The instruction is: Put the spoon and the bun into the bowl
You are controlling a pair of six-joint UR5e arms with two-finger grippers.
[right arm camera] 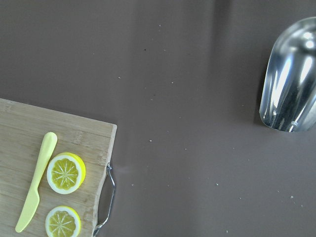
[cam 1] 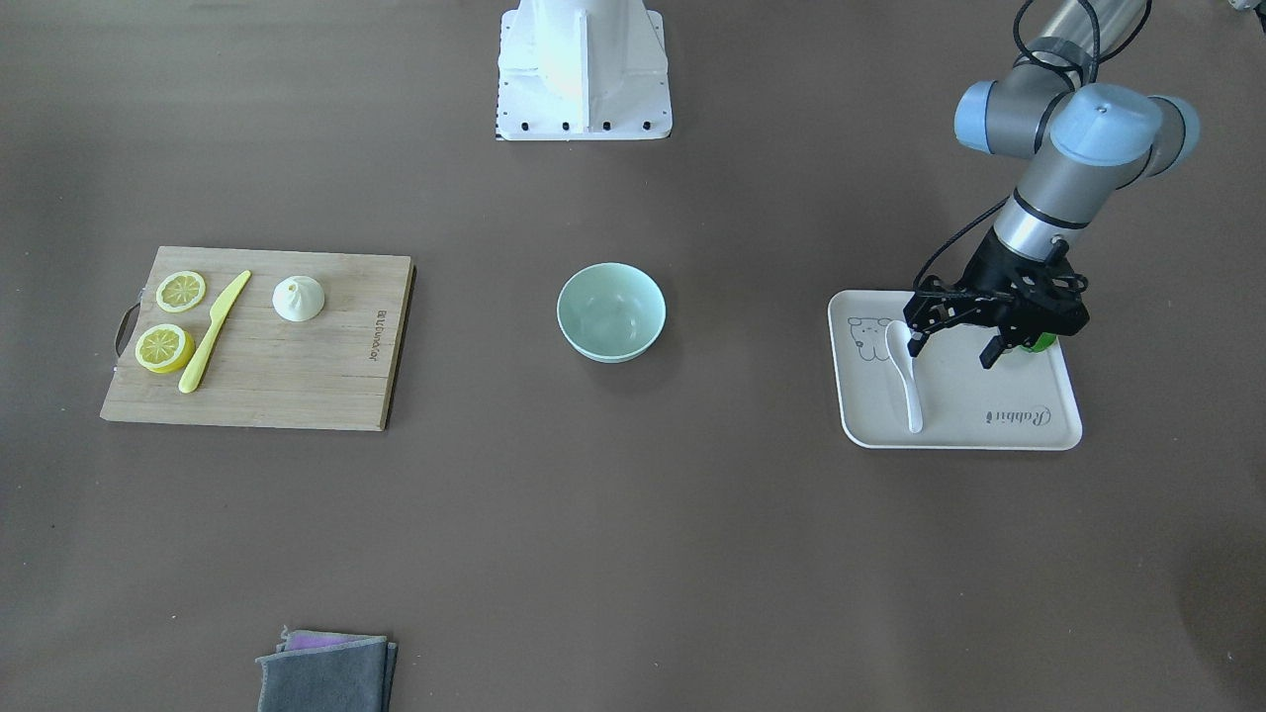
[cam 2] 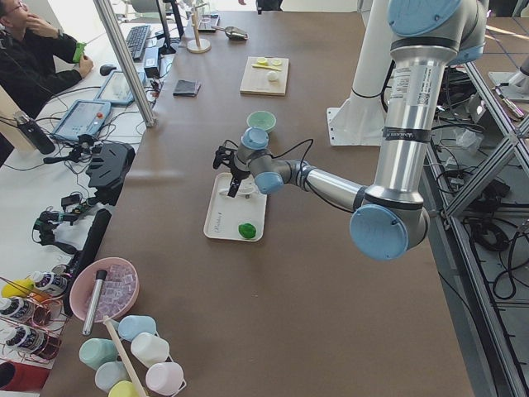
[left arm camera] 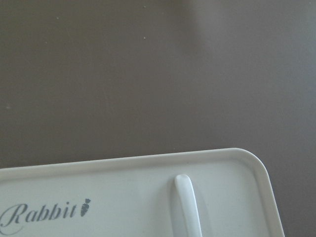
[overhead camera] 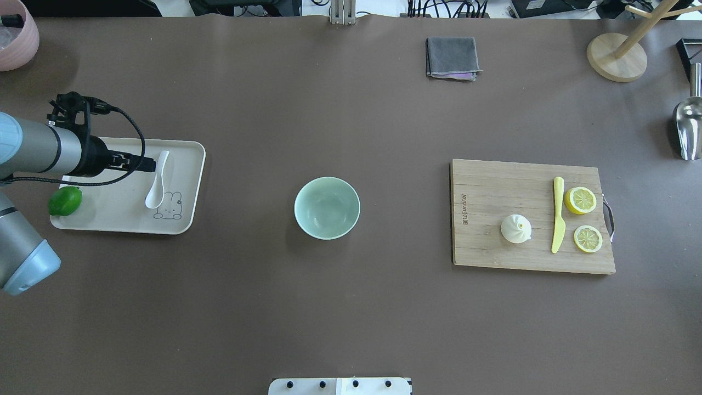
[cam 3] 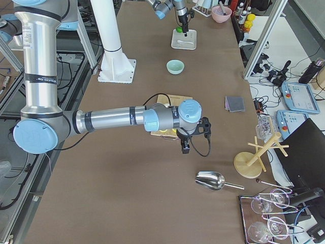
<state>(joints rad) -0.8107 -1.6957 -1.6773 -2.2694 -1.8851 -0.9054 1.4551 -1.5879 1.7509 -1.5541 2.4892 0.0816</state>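
Observation:
The white spoon (cam 1: 907, 381) lies on a cream tray (cam 1: 999, 400), its scoop toward the rabbit drawing. My left gripper (cam 1: 949, 354) is open just above the tray, one finger beside the spoon's scoop, not holding it. The spoon's handle (left arm camera: 186, 205) shows in the left wrist view. The mint-green bowl (cam 1: 611, 341) stands empty mid-table. The cream bun (cam 1: 298, 298) sits on a wooden cutting board (cam 1: 297, 381). My right gripper (cam 3: 184, 145) shows only in the exterior right view, beyond the board; it is open.
A green lime (overhead camera: 64, 200) lies on the tray's corner under my left arm. A yellow knife (overhead camera: 558, 214) and two lemon slices (overhead camera: 580, 199) share the board. A folded grey cloth (overhead camera: 451, 57), a metal scoop (overhead camera: 688, 123) and a wooden stand (overhead camera: 617, 55) lie at the table's far side.

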